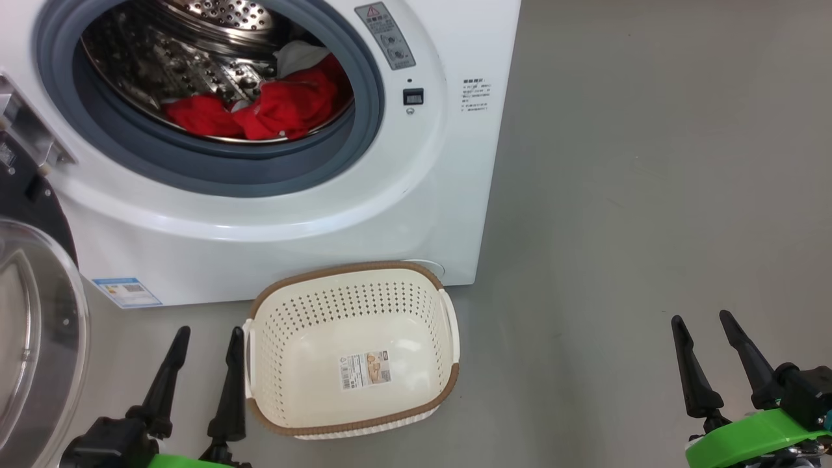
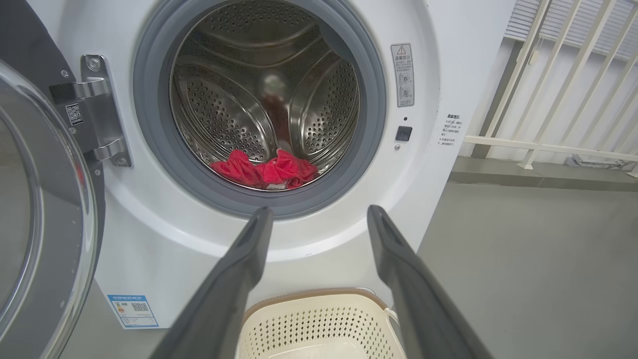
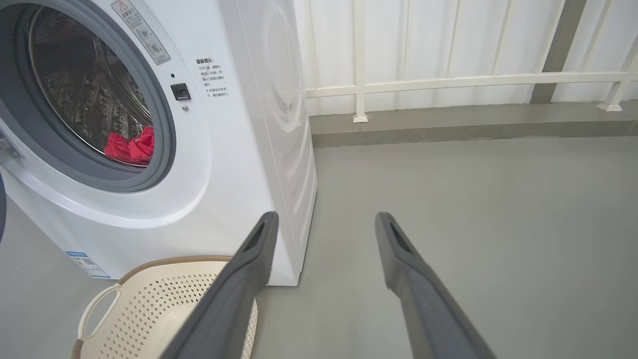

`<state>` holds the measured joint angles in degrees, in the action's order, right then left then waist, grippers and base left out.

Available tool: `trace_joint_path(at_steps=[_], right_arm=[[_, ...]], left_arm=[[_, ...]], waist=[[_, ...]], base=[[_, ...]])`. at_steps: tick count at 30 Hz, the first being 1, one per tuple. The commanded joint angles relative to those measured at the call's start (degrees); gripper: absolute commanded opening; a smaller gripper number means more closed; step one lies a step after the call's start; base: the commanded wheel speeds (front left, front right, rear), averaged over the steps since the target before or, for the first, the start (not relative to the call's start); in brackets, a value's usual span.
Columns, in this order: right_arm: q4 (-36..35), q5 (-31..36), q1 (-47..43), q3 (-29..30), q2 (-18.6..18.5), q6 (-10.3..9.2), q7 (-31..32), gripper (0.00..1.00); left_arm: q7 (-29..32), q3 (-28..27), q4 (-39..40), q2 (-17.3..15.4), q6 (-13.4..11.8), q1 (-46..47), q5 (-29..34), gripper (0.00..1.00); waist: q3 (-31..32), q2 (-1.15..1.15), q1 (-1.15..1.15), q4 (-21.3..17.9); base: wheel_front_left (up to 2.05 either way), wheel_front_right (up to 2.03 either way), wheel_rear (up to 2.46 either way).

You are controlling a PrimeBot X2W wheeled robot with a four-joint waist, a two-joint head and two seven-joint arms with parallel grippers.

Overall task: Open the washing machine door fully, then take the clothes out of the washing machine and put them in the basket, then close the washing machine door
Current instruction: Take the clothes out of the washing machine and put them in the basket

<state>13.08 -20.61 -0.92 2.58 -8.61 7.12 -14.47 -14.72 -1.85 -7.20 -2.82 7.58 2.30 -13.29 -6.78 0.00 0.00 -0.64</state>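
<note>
Ahead, door (image 1: 36, 338) wide open, basket (image 1: 312, 312) beside washer (image 1: 260, 221)

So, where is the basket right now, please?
In the head view, the basket stands on the floor at lower centre, directly before the washing machine and just right of the left hand.

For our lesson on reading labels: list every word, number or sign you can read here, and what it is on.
Grey sticker on the washing machine: warning triangle; characters too small.
Printed notice beside it: too small.
Blue label low down: QR code, text blurred.
Paper label in the basket: print unreadable.
</note>
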Motion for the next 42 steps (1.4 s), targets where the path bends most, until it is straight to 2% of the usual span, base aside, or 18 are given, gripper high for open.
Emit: trace_joint_path(at_steps=[1,20,42], right_arm=[[-1.4,0.2,1.6,-1.6,-0.9,0.36,-0.5,1.00],[-1.3,0.3,2.1,-1.7,-0.7,0.36,-0.5,1.00],[-1.4,0.2,2.4,-1.9,-0.5,0.36,-0.5,1.00]], left_arm=[[-0.3,-1.8,1.7,-0.8,-0.1,1.3,-0.4,1.00],[-0.3,-2.4,0.8,-0.6,-0.1,2.6,0.3,1.00],[-0.3,-1.6,-1.1,-0.3,-0.1,2.9,1.4,1.00]], waist=[[-0.2,0.00,0.00,0.0],[-0.4,0.00,0.00,0.0],[-1.2,0.00,0.00,-0.3]], base=[[0.85,-0.85,0.00],[0.79,-0.79,0.00],[0.02,-0.02,0.00]])
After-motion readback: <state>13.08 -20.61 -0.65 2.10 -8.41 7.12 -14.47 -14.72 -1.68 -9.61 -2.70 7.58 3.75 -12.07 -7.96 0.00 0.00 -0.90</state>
